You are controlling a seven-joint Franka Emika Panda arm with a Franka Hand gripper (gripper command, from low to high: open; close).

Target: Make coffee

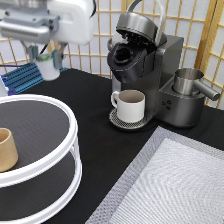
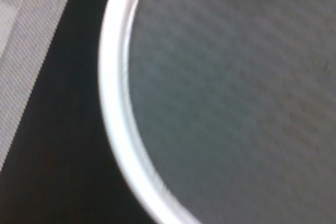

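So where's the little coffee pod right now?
In the exterior view the coffee pod is up at the top left, held in the robot's hand, above the round white shelf and left of the coffee machine.

No text, label or number can be read anywhere.

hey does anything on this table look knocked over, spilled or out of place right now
Nothing stands out. The mug sits upright under the coffee maker, whose lid is open; the tan cup stands upright on the tiered stand. The gripper holds the coffee pod aloft.
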